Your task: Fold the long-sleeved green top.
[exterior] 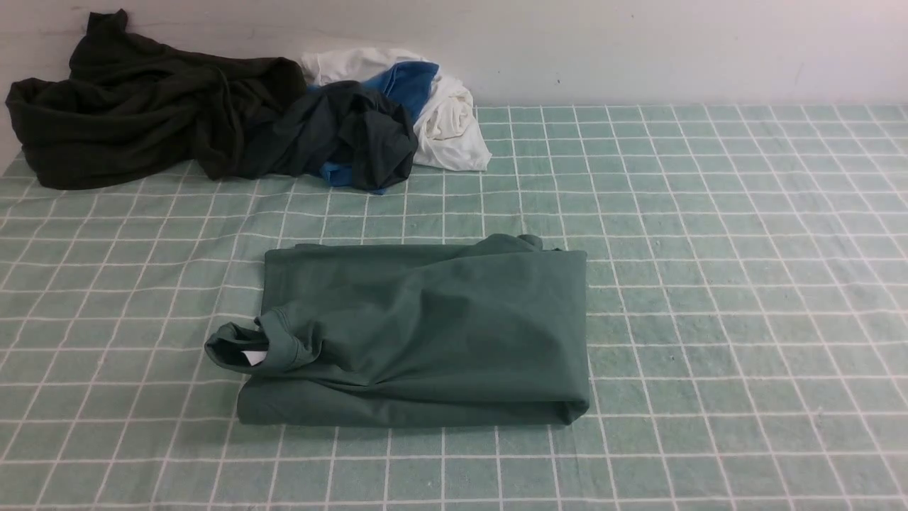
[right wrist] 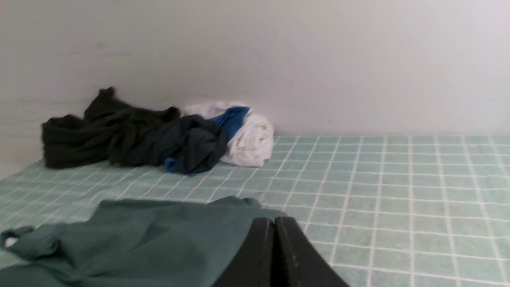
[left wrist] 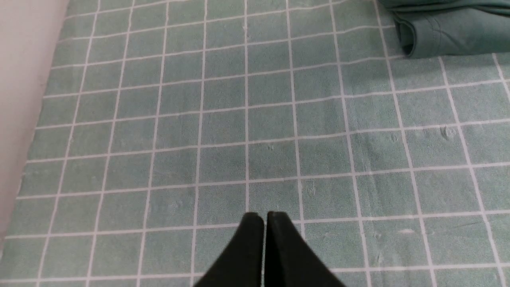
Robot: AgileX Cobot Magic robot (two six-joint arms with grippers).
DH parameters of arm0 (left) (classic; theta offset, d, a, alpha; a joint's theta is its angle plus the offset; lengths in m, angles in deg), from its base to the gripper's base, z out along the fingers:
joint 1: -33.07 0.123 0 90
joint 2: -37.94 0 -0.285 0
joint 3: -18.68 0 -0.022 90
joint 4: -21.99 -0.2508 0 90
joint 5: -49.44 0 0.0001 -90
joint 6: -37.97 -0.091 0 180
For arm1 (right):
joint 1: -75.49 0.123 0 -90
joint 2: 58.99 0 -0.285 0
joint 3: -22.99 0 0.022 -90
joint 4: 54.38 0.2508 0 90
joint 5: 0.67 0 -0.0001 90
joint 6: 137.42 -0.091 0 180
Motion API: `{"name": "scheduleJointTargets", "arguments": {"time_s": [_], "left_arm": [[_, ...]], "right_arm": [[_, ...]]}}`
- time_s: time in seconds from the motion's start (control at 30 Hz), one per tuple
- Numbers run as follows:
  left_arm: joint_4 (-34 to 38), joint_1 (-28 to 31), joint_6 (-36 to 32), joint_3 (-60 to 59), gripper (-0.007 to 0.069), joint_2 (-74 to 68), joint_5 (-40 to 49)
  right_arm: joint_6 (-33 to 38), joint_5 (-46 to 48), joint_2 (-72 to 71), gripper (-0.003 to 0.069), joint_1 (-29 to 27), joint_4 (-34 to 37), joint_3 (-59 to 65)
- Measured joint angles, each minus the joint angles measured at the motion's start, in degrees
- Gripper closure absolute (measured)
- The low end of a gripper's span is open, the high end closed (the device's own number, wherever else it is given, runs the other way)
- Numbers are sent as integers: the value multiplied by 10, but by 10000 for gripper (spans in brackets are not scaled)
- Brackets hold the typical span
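The green long-sleeved top (exterior: 425,333) lies folded into a flat rectangle in the middle of the checked cloth. Its ribbed collar (exterior: 273,348) sticks out at the left side with a white label showing. Neither arm shows in the front view. My left gripper (left wrist: 265,217) is shut and empty above bare cloth, with a corner of the top (left wrist: 446,32) far from it. My right gripper (right wrist: 274,221) is shut and empty, held above the table, with the folded top (right wrist: 151,235) showing past its tips.
A very dark olive-black garment (exterior: 135,106), a dark slate-grey garment with blue (exterior: 347,135) and a white garment (exterior: 440,113) are piled at the back left against the wall. The table's left edge (left wrist: 24,159) runs close to my left gripper.
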Motion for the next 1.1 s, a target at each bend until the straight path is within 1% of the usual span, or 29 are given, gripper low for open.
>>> {"name": "scheduleJointTargets", "arguments": {"time_s": [0.03,0.13,0.17,0.2,0.23,0.37,0.4,0.43,0.5,0.53,0.63,0.73,0.8,1.1], "left_arm": [[1,0,0,0,628,0,0],[1,0,0,0,628,1,1],[1,0,0,0,628,1,1],[1,0,0,0,628,1,1],[1,0,0,0,628,1,1],[1,0,0,0,628,1,1],[1,0,0,0,628,1,1],[1,0,0,0,628,1,1],[1,0,0,0,628,1,1],[2,0,0,0,628,1,1],[1,0,0,0,628,1,1],[2,0,0,0,628,1,1],[1,0,0,0,628,1,1],[2,0,0,0,628,1,1]], "right_arm": [[22,-17,-9,673,-37,16,14],[50,-46,-10,673,-102,52,35],[51,-46,-10,673,-106,55,36],[64,-63,-10,673,-132,75,49],[77,-78,-10,673,-146,87,58],[144,-175,-10,673,-208,165,126],[149,-179,-10,673,-210,168,130],[162,-198,-10,673,-231,195,148],[166,-196,-10,673,-242,205,151],[173,-177,-10,673,-254,208,151],[176,-137,-10,673,-263,192,151],[173,-66,-10,673,-265,165,151],[169,-44,-10,673,-265,162,151],[169,-37,-10,673,-265,159,151]]}}
